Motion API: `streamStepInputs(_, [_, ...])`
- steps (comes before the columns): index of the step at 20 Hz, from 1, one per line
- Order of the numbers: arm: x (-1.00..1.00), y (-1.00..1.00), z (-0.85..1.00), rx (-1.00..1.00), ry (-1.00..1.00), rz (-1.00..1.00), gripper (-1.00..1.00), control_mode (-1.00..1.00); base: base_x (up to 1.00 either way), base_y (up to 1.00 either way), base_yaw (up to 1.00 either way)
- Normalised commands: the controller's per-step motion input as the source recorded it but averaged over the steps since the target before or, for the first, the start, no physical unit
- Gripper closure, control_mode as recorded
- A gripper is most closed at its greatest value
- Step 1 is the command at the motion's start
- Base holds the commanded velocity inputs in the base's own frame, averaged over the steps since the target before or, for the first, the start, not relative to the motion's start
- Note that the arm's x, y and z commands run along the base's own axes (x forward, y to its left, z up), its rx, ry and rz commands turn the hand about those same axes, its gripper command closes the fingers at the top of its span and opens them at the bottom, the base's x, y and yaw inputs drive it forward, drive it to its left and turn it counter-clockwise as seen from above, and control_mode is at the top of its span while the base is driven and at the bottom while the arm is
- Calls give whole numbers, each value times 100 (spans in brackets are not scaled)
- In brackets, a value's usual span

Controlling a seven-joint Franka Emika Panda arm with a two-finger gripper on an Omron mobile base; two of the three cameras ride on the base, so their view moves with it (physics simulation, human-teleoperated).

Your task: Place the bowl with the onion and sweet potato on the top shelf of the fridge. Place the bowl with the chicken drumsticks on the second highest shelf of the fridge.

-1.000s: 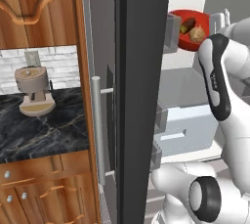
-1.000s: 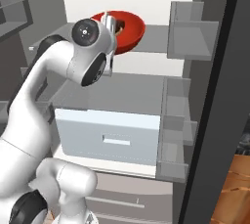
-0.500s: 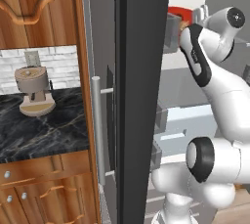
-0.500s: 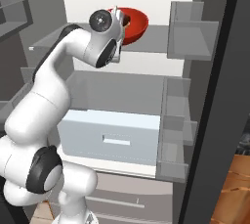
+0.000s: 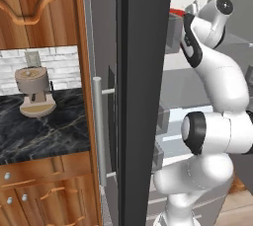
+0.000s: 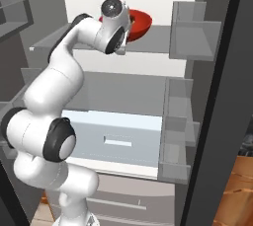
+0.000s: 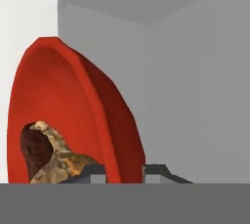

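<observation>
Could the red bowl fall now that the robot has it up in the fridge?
Maybe. The tool pinches just the thin rim of the red bowl, so it might slip or tip. If it tips, the brown food inside could roll out. The bowl also looks close to the shelf and could bump it.

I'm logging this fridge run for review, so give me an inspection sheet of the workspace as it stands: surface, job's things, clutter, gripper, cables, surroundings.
Surface: pale glass shelf high in the open fridge; which level it is cannot be told.
Job's things: red bowl sits over that shelf, a dark brown food piece and a lumpy tan one inside it; what kind cannot be told.
Clutter: nothing seen on the shelf beside the bowl.
Gripper: gripper shut on the red bowl's rim, one fingertip on each side of the wall.
Cables: nothing seen.
Surroundings: grey door bins, a pale drawer lower in the fridge, dark fridge door, a coffee grinder on the black marble counter, wooden cabinets.
</observation>
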Motion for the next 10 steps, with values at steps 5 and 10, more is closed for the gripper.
streamStepInputs(5, [58, 0, -7, -4, 3, 0, -100, -100, 0, 0, 0])
streamStepInputs(10, [-55, 10, -3, -13, -26, 0, -100, -100, 0, 0, 0])
